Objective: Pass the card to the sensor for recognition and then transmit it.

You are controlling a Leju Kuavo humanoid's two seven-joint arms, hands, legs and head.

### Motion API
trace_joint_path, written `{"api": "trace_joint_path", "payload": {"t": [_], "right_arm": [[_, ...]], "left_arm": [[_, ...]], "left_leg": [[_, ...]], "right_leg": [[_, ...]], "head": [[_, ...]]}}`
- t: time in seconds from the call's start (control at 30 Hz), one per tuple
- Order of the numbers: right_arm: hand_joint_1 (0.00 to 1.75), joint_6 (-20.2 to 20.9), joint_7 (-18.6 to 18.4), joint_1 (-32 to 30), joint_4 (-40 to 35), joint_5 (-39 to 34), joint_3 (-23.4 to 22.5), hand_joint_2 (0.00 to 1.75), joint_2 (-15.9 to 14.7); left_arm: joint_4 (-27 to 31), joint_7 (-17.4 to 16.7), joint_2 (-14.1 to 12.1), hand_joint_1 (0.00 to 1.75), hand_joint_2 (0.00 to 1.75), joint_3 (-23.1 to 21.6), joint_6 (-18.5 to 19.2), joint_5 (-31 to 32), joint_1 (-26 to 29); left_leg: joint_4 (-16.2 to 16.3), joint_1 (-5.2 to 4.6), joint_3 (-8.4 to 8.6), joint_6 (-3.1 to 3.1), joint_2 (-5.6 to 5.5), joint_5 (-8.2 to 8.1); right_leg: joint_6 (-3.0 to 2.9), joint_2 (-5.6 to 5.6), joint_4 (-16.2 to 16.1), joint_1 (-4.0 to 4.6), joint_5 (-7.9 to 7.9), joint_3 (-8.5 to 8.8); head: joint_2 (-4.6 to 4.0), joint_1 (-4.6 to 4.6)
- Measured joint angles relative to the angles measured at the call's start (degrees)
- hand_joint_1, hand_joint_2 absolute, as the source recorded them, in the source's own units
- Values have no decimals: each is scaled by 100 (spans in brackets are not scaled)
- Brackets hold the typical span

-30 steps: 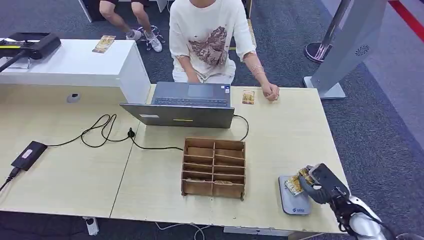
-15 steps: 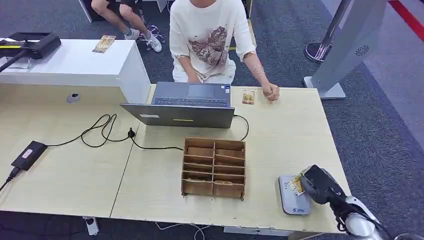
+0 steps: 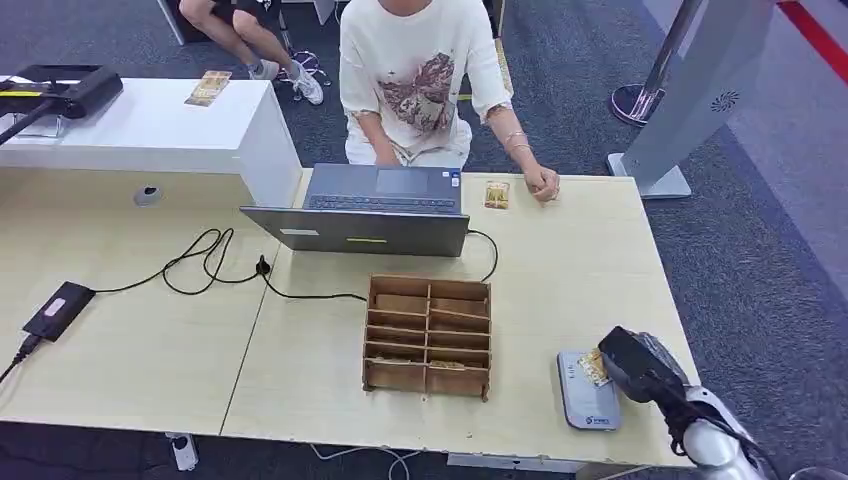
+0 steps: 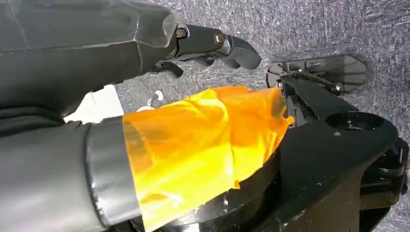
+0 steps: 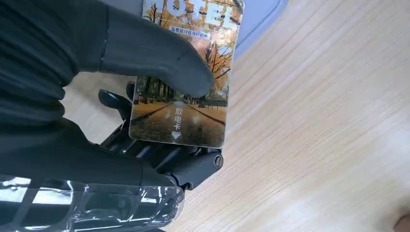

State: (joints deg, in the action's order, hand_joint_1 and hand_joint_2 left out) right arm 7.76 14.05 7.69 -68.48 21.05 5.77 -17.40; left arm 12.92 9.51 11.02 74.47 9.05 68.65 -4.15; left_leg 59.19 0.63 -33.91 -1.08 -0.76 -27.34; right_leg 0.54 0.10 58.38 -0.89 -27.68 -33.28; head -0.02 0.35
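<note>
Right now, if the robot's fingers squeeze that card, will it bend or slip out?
The card looks flat and straight under the right hand's thumb, so it is probably stiff. Its face looks glossy, so it could slide. Being thin, it is likely very light.

The card (image 5: pixel 186 77) bears a golden autumn tree scene with white lettering. The sensor (image 3: pixel 582 395) is pale grey-blue, the right hand (image 3: pixel 640 365) black. The surface (image 3: pixel 560 270) is light wood grain; the organiser (image 3: pixel 428 336) is brown; the laptop (image 3: pixel 372 210) is grey.
</note>
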Motion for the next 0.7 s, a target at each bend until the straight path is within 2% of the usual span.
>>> {"api": "trace_joint_path", "payload": {"t": [0.43, 0.7], "right_arm": [[175, -2, 11, 126, 15, 68, -17, 175, 35], [175, -22, -48, 279, -356, 98, -136, 175, 35]], "left_arm": [[0, 0, 0, 0, 0, 7, 2, -18, 1], [0, 0, 2, 0, 0, 44, -11, -33, 1]], "left_leg": [[0, 0, 2, 0, 2, 0], [0, -1, 0, 0, 5, 1]], "right_leg": [[0, 1, 0, 0, 0, 1], [-1, 4, 1, -1, 1, -3]], "head": [[2, 0], [2, 0]]}}
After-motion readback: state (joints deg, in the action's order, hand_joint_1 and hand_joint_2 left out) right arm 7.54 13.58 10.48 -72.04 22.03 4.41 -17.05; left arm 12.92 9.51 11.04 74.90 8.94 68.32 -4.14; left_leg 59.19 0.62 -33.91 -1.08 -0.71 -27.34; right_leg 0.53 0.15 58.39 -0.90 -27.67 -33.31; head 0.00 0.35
